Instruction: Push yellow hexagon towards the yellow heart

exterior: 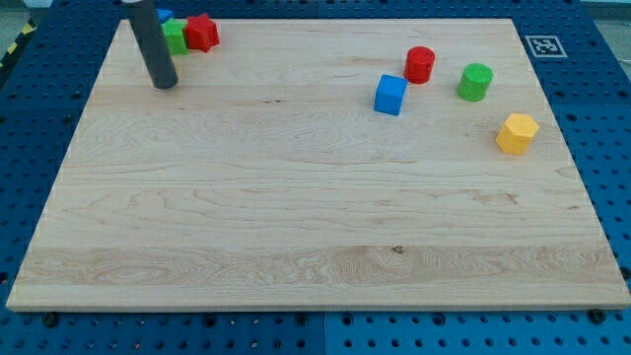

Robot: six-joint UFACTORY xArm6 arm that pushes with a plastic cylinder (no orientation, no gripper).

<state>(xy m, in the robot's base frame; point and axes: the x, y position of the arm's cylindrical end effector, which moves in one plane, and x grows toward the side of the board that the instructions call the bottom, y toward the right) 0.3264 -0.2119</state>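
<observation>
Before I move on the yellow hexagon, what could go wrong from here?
1. No yellow heart shows in this view, so the push direction is unknown.
2. My tip sits at the view's top left beside the red block and green block, far from the yellow hexagon block; a direct path may clip the blue cube.
3. The hexagon lies near the wooden board right edge and might slide off.

A single camera looks down at a slant on the wooden worktop, from beyond its near long edge and facing the far edge. It stands far enough back to take in almost the whole worktop, with blue pegboard showing around its edges.
</observation>
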